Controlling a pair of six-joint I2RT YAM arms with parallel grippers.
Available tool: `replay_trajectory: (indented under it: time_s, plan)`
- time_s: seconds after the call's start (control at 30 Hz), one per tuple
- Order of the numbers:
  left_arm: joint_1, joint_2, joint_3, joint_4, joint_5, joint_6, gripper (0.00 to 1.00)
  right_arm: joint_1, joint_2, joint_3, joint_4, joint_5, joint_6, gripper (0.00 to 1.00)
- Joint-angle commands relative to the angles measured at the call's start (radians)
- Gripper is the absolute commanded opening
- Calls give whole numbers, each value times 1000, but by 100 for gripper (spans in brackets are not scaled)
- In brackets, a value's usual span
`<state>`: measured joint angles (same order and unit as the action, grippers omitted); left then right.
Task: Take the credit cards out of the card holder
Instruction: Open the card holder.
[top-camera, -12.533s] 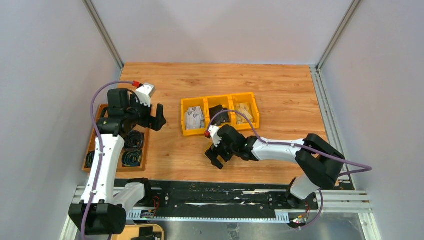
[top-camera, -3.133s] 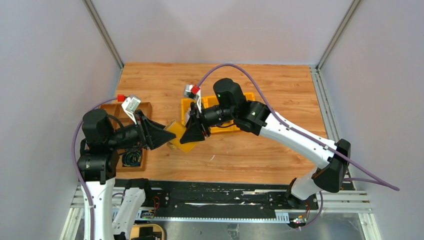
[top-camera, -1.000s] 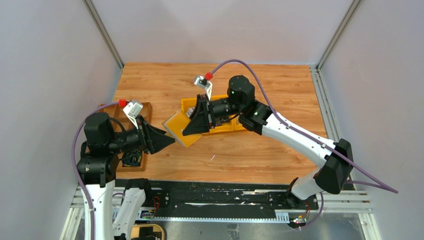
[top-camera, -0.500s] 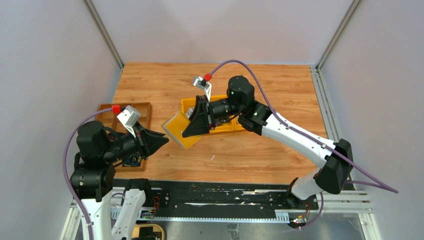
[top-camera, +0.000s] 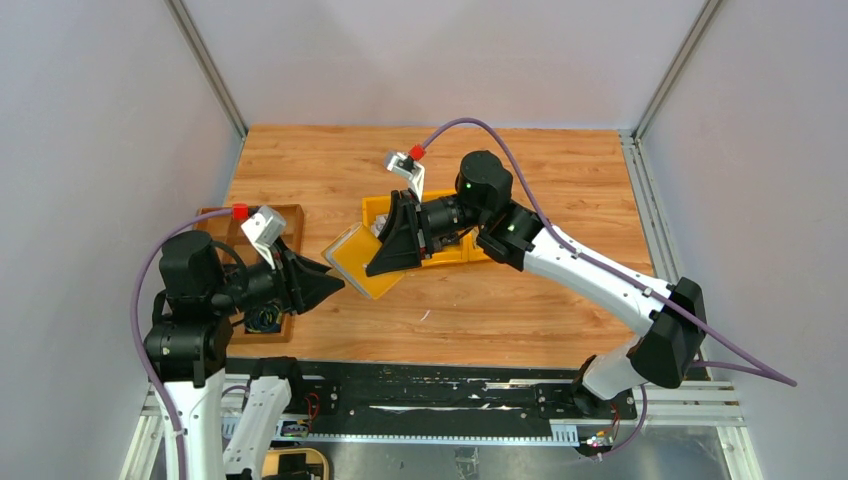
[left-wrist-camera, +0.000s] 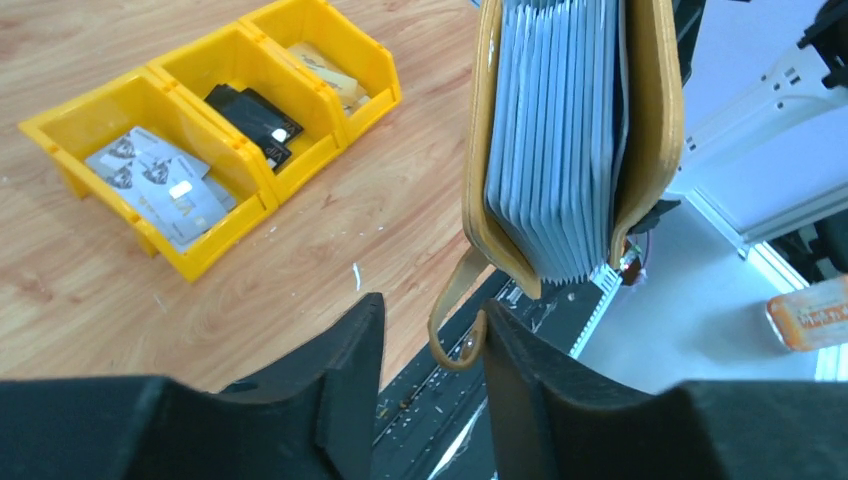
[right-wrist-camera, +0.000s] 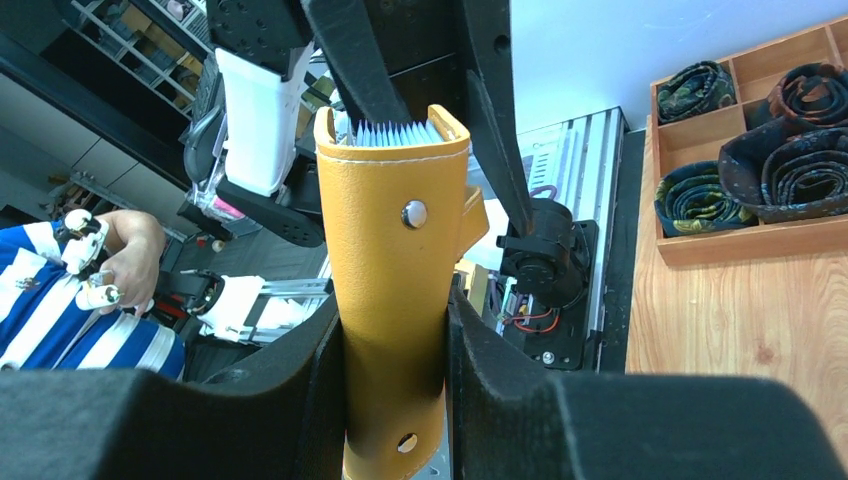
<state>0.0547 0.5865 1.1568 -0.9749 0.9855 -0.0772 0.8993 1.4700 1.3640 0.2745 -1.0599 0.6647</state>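
- Arms meet in the air over the left half of the table (top-camera: 520, 310). Your right arm stretches long from its base at the near right, elbow high and wrist aimed left. Your left arm stands upright from its base, with the forearm folded to point right.
- Your right gripper (top-camera: 380, 258) is clamped on the card holder (top-camera: 350, 262), one finger against each yellow face. The snap stud (right-wrist-camera: 414, 212) sits just above the finger pads in the right wrist view.
- The card holder hangs clear of the wood, tilted. Its open edge, with the grey pocket fan (left-wrist-camera: 555, 130), is turned toward your left wrist camera.
- Your left gripper (top-camera: 335, 285) has its fingers (left-wrist-camera: 335, 375) apart, with the tips just short of the holder. The strap tab (left-wrist-camera: 455, 320) dangles into the gap between them, and you cannot tell whether it touches either finger.
- The table is light wood grain, with grey wall panels (top-camera: 440, 60) on three sides and a black rail (top-camera: 440, 395) along the near edge.
- The yellow bins (left-wrist-camera: 200, 250) sit behind your right gripper. Grey cards lie in one end compartment, black items in the middle and tan ones at the other end.
- The brown tray (top-camera: 280, 209) lies at the left edge, partly under your left forearm, and holds rolled dark coils (right-wrist-camera: 775, 150).
- Bare wood lies to the right of the bins and nearer than them. On the left, your arm stands close to the wall.
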Motion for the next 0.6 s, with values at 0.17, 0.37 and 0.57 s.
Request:
replay_trajectory:
  time_s: [0.17,0.37,0.57]
  plan:
    - [-2,37,16,-2,150,9,19,15,-14,-2,77,-68,35,5]
    - [-1,18,10,1,235,14,21,15,-10,-8,92,-77,51,6]
    - [-1,17,-1,0,264,8,54,15,-4,-9,104,-87,59,7]
